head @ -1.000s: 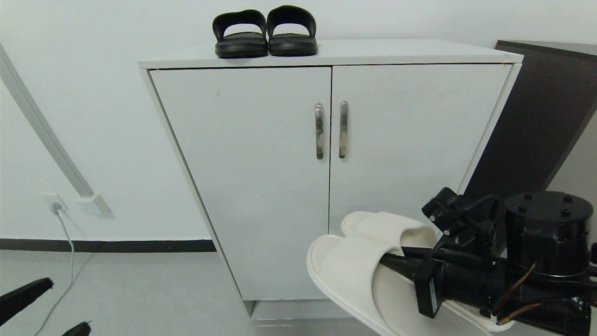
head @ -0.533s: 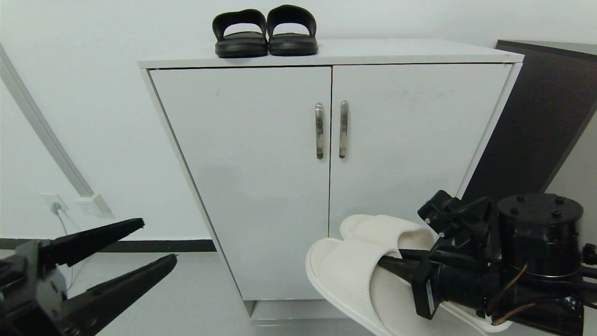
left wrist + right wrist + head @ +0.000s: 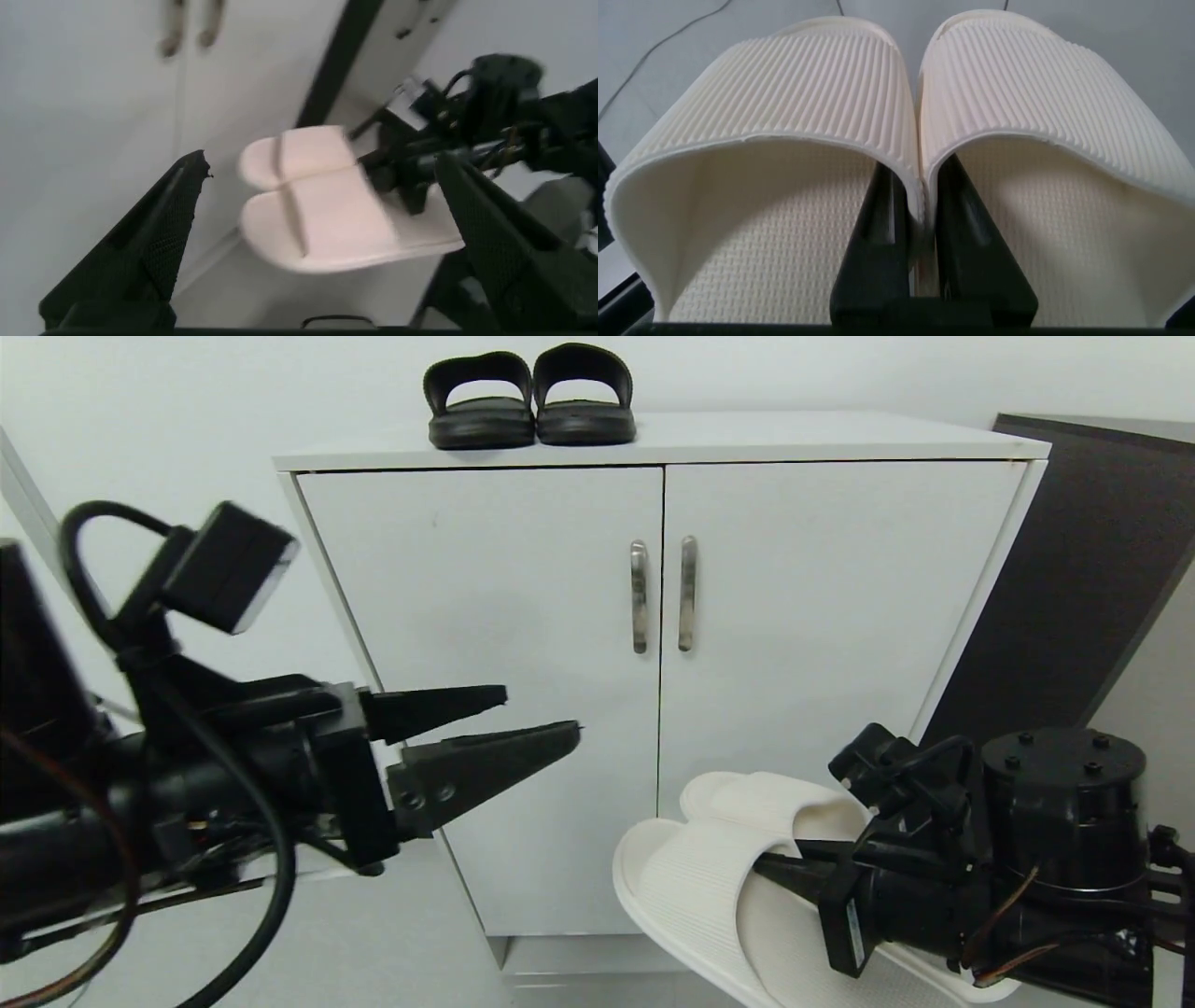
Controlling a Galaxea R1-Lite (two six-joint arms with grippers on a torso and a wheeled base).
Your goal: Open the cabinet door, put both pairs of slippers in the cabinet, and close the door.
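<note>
Cream slippers (image 3: 695,887) hang low before the closed cabinet (image 3: 794,616), their adjoining straps clamped together in the right gripper's (image 3: 923,224) jaws. Black slippers (image 3: 530,399) sit on the cabinet top. The left gripper (image 3: 541,712) hovers before the left door (image 3: 485,569), jaws apart.

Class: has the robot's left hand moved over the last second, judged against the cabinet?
Yes. The left hand rose and swung right, now before the left cabinet door.
</note>
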